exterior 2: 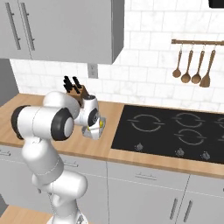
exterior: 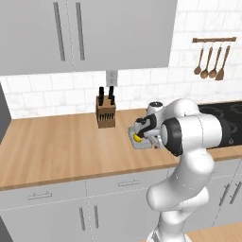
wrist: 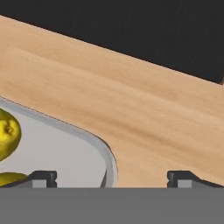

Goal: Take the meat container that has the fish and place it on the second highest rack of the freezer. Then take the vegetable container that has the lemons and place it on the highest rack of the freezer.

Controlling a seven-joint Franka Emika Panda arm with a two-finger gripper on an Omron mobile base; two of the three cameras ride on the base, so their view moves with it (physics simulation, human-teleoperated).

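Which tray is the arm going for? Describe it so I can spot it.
On the wooden counter, between the knife block and the black cooktop, a shallow grey metal tray, the vegetable container, lies under the open gripper. Its yellow lemons mark it.

The white arm (exterior: pixel 189 156) rises from its base, folds at a dark-jointed elbow and reaches forward and down — wrist bent low. The gripper (wrist: pixel 112 177) hangs with its jaws spread wide, two dark fingertips (wrist: pixel 41 177) well apart — nothing between them.

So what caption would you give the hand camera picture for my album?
Open gripper straddling the rim of the vegetable container, lemons inside, on the wooden counter.
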